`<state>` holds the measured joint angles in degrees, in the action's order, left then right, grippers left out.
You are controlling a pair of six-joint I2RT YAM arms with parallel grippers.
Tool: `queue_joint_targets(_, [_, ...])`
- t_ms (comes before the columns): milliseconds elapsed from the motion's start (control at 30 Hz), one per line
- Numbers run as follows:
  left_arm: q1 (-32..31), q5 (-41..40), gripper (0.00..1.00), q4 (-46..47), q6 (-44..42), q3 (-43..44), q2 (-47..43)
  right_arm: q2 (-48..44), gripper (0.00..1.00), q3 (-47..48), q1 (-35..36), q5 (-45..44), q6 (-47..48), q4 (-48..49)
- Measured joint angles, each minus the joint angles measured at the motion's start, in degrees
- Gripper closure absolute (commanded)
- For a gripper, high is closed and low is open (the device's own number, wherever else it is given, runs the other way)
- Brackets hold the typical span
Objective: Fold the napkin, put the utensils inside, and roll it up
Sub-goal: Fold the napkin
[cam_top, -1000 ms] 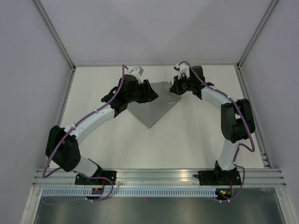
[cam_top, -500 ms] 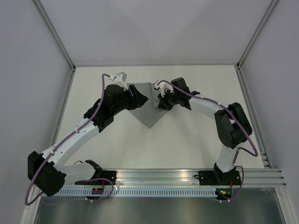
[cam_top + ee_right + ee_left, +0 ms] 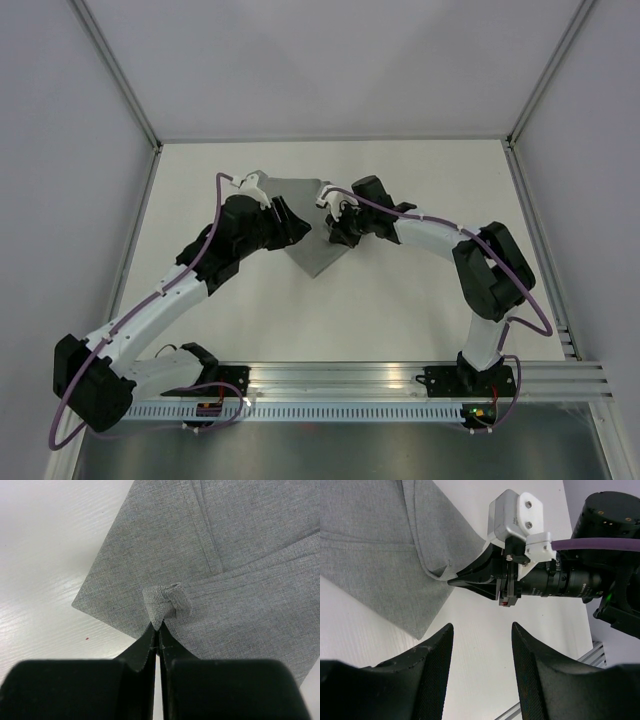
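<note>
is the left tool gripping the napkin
No, the left tool is open with nothing between its fingers, and the napkin lies beyond them.

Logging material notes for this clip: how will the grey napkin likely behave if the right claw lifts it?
Probably floppy: the napkin bunches into a curled tuft where the right claw pinches it. Likely light: folded layers lie flat with soft creases. The matte weave should resist slipping.
</note>
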<state>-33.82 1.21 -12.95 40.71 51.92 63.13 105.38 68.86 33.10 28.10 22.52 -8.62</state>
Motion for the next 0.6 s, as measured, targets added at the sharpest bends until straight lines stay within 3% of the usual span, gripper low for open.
queue_joint_targets(300, [0.0,-0.28,0.44,-0.42,0.02,-1.81,-0.72,0.94,0.94,-0.13,1.66,0.0,0.09,-0.02])
queue_joint_targets(600, [0.0,-0.33,0.44,-0.42,0.02,-2.43,-2.58,4.33,0.79,-0.13,4.02,0.57,0.02,-0.57])
